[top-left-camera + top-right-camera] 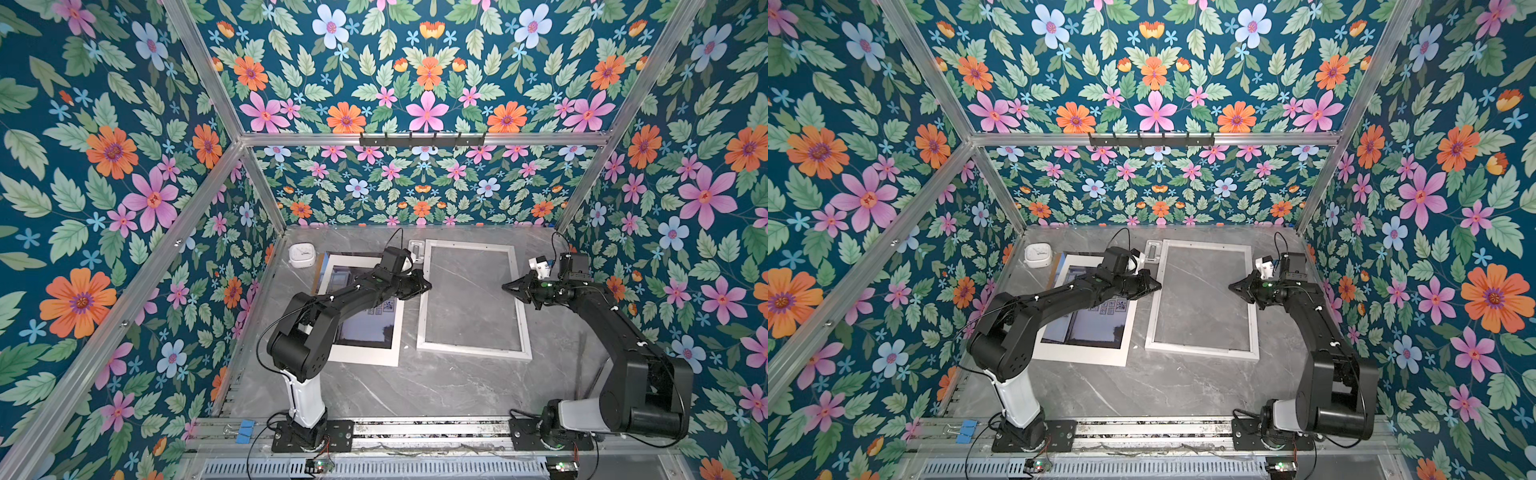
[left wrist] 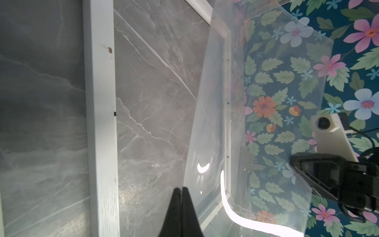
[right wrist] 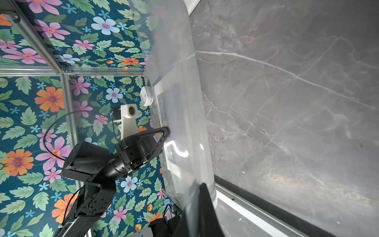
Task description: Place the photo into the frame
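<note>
Bases of both arms sit nearest, bolted to the rail along the front of the grey marble table [image 1: 415, 390]. Past the left base, white mat [image 1: 365, 355] lies flat. The photo [image 1: 368, 328] lies face up in the mat's opening, on the left of the table and partly hidden under the left arm; same in both top views [image 1: 1096, 328]. Frame [image 1: 473, 353] lies flat just right of the mat, not touching it, with marble showing through its opening. Left gripper [image 1: 428, 286] hangs over the frame's left rim and right gripper [image 1: 503, 286] over its right rim, tips pointed at each other. Wrist views: left gripper [image 2: 181, 189] has its fingers pressed together on the edge of a clear sheet [image 2: 276, 123]. Right gripper [image 3: 202, 185] is likewise clamped on the sheet's opposite edge [image 3: 180, 102]. Sheet is bowed between them, above the frame, with glare streaks; barely visible from the top. Farthest back: small white box [image 1: 302, 254] with a dial face, near the mat's far corner.
</note>
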Controlling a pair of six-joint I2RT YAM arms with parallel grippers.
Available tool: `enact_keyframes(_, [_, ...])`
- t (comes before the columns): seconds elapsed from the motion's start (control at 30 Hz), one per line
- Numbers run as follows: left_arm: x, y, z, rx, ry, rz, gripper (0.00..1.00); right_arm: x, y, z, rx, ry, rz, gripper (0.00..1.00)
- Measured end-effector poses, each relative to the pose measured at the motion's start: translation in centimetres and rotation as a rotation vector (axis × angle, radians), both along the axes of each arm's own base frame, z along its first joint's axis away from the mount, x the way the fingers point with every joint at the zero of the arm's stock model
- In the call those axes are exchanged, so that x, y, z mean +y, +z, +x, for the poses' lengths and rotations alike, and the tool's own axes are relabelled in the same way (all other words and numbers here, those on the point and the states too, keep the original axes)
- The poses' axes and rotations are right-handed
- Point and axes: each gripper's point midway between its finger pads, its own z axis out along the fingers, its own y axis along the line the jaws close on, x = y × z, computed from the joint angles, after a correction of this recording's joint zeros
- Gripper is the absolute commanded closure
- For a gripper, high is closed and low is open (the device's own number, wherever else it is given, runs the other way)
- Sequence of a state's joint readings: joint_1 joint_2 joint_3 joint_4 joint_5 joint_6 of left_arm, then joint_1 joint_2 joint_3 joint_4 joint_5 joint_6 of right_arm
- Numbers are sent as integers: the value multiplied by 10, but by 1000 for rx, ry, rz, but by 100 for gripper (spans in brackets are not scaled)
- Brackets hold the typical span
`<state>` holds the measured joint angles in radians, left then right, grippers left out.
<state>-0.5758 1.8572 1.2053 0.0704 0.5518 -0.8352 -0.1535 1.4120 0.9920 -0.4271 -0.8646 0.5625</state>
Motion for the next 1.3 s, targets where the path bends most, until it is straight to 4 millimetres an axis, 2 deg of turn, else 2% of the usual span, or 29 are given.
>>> enact_keyframes(0.17, [-9,-1,5,1,5,-14,100,-9,-8,14,4,5,-12,100])
enact_keyframes(0.3, [-13,-9,4,13,1,-9,100,-14,-20,21,41,-3,2,100])
enact_keyframes(0.47, [-14,-20,4,32,7,2,100,-14,-30,33,73,8,26,100])
enact_keyframes(0.73, [-17,-24,5,42,15,-7,100,-14,-51,50,129,21,66,100])
enact_keyframes(1.0, [-15,-34,3,55,20,7,100,-15,-64,56,159,23,84,100])
enact_keyframes(1.3, [-14,-40,4,63,25,16,100,-15,-67,60,162,17,101,100])
